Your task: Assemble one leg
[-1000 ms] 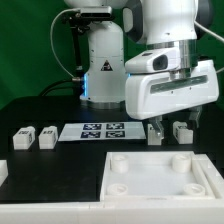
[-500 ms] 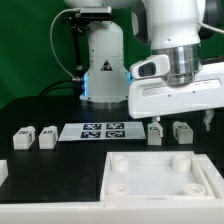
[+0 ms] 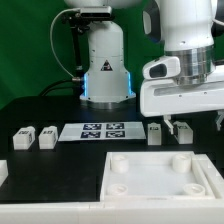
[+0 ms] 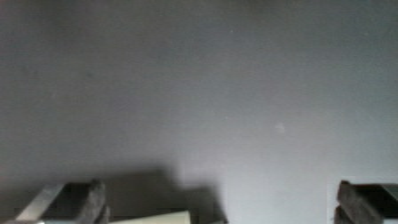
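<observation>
At the counter's exterior-view right edge, the hand (image 3: 194,120) is being held wide and empty above a leg (image 3: 183,131) for grasping; descent is probably being needed.

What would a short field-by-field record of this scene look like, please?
gripper: open, empty, hanging at the exterior view's right
far-left leg: lying loose
second leg: beside the far-left leg, loose
third leg: by the marker board's right end, loose
fourth leg: near the gripper, not gripped
marker board: flat between the two pairs of legs
white panel: in front, round sockets empty
progress: no leg held or fitted yet
</observation>
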You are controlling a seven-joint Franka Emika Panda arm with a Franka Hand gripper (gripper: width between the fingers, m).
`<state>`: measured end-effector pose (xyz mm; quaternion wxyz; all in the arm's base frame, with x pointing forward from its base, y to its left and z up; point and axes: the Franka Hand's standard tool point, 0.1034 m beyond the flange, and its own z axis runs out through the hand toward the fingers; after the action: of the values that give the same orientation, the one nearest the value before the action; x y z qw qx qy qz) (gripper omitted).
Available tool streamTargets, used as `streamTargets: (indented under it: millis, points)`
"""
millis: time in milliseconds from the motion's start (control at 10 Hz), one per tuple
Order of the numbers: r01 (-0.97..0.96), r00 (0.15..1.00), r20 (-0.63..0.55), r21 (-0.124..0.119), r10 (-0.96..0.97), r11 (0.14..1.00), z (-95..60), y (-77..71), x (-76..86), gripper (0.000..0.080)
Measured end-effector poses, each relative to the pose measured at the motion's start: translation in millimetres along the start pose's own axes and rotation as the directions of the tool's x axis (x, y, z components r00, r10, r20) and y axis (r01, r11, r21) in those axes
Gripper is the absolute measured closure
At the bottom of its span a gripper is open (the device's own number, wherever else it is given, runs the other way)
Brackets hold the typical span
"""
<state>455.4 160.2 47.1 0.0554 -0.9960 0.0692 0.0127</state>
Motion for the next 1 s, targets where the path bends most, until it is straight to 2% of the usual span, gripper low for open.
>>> streamTargets:
  millis: [100,300,400,500,700,800,900,1000]
  points:
    - [0.002,0.997,0.078,-0.013,-0.001,1.000,0.8,2.3,-3.1,0.0151]
    - [-0.026,0.952,0.303,-0.072,0.047,0.997,16.4,-2.1,-31.6,0.0151]
    - [-0.018,0.906,0.421,-0.095,0.057,0.995,14.1,-5.2,-34.9,0.0151]
    - [-0.021,0.874,0.481,-0.102,0.068,0.995,11.9,-5.1,-29.1,0.0151]
    - [-0.013,0.770,0.631,-0.125,0.089,0.992,12.8,2.1,-34.5,0.0151]
    - [-0.017,0.736,0.669,-0.137,0.105,0.990,15.8,2.1,-34.0,0.0151]
    - [-0.007,0.681,0.722,-0.162,0.123,0.987,17.7,1.5,-49.2,0.0151]
    - [0.008,0.638,0.759,-0.171,0.127,0.985,20.2,1.6,-57.2,0.0151]
